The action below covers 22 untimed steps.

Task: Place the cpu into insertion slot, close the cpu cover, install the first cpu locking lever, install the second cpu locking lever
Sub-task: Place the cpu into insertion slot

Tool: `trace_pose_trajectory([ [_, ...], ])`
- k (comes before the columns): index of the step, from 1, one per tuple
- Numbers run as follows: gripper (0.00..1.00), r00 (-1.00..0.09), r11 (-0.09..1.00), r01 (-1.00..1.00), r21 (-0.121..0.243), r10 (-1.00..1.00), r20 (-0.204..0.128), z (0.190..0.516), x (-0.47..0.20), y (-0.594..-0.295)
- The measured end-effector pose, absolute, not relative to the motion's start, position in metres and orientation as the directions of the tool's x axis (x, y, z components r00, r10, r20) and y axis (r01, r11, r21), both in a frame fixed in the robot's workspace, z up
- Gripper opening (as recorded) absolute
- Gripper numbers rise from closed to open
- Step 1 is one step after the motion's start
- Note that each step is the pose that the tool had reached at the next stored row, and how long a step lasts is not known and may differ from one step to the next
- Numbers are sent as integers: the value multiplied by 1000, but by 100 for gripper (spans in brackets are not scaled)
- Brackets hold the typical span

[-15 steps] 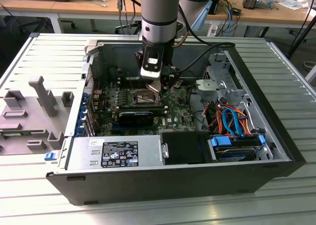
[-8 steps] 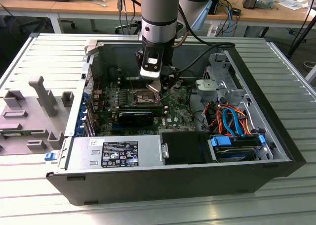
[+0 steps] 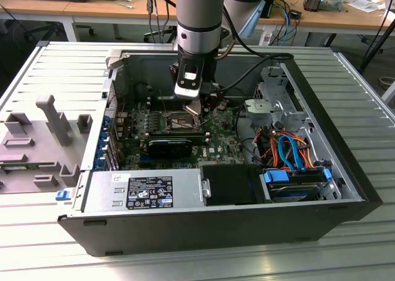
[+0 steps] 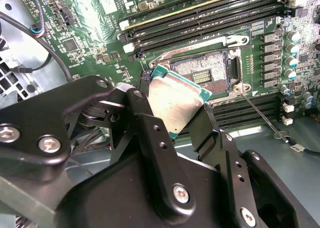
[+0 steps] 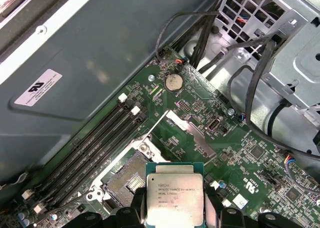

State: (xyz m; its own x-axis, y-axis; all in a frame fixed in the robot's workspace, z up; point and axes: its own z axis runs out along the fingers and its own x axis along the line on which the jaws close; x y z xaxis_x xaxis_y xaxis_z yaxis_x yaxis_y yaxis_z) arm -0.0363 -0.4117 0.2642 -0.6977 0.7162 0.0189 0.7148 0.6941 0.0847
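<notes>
My gripper (image 3: 196,106) is shut on the cpu (image 4: 175,105), a small square chip with a silver-grey top and a green rim. It holds the chip by two opposite edges, tilted, a little above the green motherboard (image 3: 216,139). The insertion slot (image 4: 202,75) lies open just beyond the chip, its brownish contact field bare inside a silvery frame. In the first wrist view the cpu (image 5: 175,198) hangs beside the slot (image 5: 127,178). The cpu cover (image 5: 192,133) stands swung open next to the slot. A thin locking lever (image 4: 260,115) sticks out, released.
Long black memory sockets (image 4: 210,12) run beside the slot. The open computer case (image 3: 345,170) has a power supply (image 3: 148,191) at the front and a drive cage with cables (image 3: 284,102) at the exterior view's right. A grey fixture (image 3: 43,139) lies outside the case.
</notes>
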Motion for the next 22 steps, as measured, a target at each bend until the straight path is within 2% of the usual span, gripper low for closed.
trace_pose_trajectory([
  [22,55,-676,673,735,85,736,19,264,-36,-412],
])
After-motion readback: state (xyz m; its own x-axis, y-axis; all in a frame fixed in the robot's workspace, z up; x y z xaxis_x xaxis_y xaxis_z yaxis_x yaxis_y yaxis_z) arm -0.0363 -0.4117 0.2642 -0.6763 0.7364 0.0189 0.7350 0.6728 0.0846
